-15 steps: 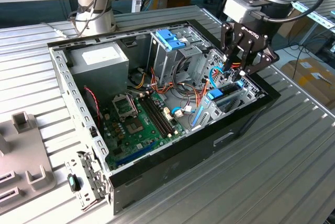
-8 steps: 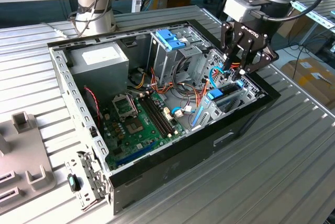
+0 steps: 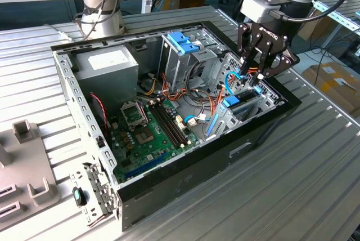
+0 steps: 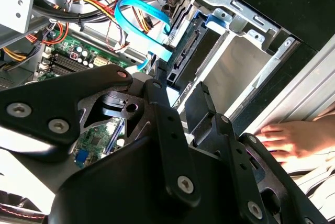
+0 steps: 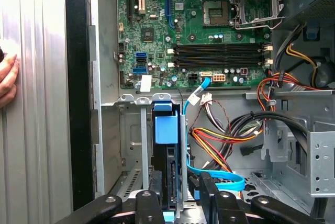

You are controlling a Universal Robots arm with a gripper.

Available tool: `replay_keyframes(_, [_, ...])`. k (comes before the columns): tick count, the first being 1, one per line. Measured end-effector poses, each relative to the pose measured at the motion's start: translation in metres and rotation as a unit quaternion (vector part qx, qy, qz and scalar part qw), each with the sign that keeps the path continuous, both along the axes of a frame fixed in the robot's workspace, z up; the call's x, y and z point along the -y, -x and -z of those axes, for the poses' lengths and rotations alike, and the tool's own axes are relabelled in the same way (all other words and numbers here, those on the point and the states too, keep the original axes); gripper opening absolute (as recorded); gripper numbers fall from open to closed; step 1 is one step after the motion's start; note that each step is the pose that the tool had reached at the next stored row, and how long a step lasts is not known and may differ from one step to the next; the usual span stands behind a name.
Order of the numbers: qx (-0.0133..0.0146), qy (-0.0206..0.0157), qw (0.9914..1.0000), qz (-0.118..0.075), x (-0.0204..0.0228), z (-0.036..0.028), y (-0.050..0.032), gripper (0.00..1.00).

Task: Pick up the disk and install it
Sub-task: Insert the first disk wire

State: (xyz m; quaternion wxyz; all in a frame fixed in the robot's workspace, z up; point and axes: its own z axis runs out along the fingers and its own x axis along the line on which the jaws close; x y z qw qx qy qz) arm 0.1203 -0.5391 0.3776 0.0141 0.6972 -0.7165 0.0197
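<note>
The disk (image 3: 243, 99) stands on edge in a slot of the metal bay at the end of the open computer case (image 3: 185, 176) on the exterior view's right. Its light-blue carrier tab (image 5: 166, 130) faces the motherboard, and the dark drive body (image 5: 168, 174) runs back between the bay's rails. My black gripper (image 3: 256, 79) hangs right over the bay. In the first wrist view the gripper (image 5: 178, 190) is open. One finger (image 5: 146, 203) sits beside one face of the disk. The other finger (image 5: 209, 190) stands a little apart from it.
A blue data cable (image 5: 217, 179) and bundled coloured wires (image 5: 225, 135) lie close beside the bay. A person's hand (image 4: 293, 140) rests on the ribbed table outside the case wall. The motherboard (image 3: 146, 128), power supply (image 3: 107, 63) and a drive cage with a blue latch (image 3: 183, 41) occupy the case.
</note>
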Motion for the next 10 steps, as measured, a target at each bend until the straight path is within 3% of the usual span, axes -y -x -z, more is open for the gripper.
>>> replay_keyframes(5, [0.0,0.0,1.0,0.0,-0.0002,0.0003,-0.0001,0.42])
replay_keyframes(10, [0.0,0.0006,1.0,0.0,-0.0008,0.0056,-0.0041,0.42])
